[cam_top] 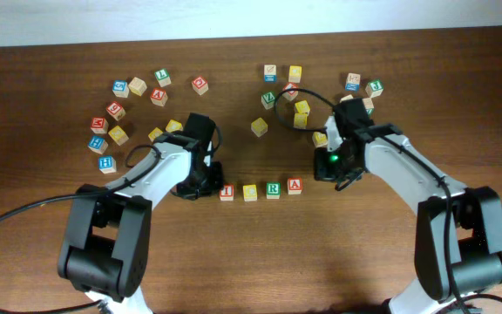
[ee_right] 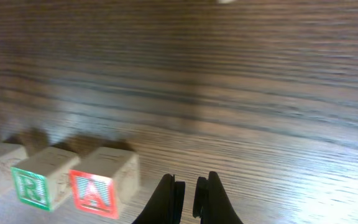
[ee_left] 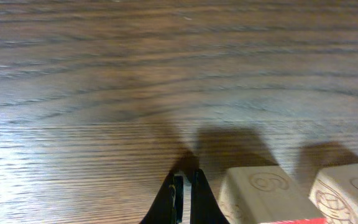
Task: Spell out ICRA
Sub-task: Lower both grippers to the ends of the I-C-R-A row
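Four letter blocks stand in a row at the table's middle: a red I block [cam_top: 227, 192], a yellow C block [cam_top: 249, 192], a green R block [cam_top: 272, 188] and a red A block [cam_top: 295, 185]. My left gripper [cam_top: 200, 187] sits just left of the I block, shut and empty [ee_left: 185, 186]; the row's left blocks [ee_left: 260, 193] show at its right. My right gripper [cam_top: 328, 170] sits just right of the A block, jaws nearly together and empty [ee_right: 189, 190]. The right wrist view shows the A block [ee_right: 101, 183] and R block [ee_right: 42, 180] to its left.
Several loose letter blocks lie scattered at the back left [cam_top: 138, 87] and back right [cam_top: 296, 98]. Several yellow blocks lie behind the row. A black cable [cam_top: 24, 214] runs across the front left.
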You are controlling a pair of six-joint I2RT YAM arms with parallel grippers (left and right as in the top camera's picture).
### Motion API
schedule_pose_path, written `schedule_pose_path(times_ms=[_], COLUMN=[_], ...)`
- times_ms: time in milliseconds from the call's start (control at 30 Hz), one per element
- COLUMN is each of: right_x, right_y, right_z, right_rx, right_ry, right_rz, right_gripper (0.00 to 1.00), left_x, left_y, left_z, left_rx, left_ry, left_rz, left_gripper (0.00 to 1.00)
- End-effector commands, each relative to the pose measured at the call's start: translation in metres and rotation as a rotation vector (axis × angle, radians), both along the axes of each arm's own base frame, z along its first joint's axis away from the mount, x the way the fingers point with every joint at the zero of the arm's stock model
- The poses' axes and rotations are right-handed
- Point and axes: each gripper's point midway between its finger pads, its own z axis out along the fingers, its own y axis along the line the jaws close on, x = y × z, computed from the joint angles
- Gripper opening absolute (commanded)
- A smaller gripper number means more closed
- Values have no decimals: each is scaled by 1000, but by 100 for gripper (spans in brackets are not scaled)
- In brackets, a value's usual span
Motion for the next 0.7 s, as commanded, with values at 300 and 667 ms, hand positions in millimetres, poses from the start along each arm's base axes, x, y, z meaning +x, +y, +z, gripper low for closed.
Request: schedule_pose_path(times_ms=[300,667], right_x=[-9,-16], right_y=[11,35], right_z=[-22,-27], right_rx=[-62,-23], right_ry=[49,63], right_rz=[-21,37], right_gripper=[4,4], left_x=[-14,-13], left_y=[-16,-21], left_z=[-8,-7], left_rx=[-31,-60], left_ry=[40,34], left_rz=[-61,-85], left_gripper=[0,0])
